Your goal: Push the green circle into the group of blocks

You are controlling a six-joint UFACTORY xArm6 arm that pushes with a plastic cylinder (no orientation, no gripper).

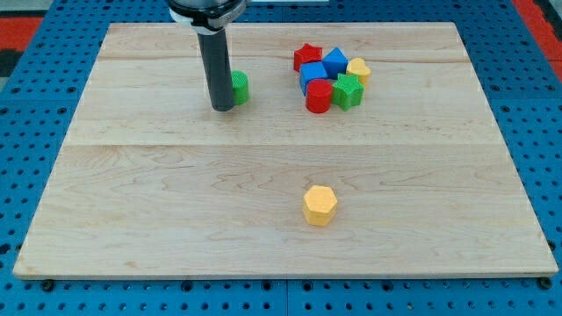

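Note:
The green circle (239, 87) sits on the wooden board (176, 202) in the upper middle, partly hidden by my rod. My tip (222, 107) rests on the board touching the circle's left side. The group of blocks lies to the right of the circle: a red star (307, 57), a blue block (335, 61), a yellow heart (358, 69), another blue block (312, 76), a red cylinder (318, 96) and a green star (348, 90), packed close together. A gap of bare board separates the circle from the group.
A yellow hexagon (320, 205) lies alone in the lower middle of the board. The board sits on a blue perforated table (44, 298).

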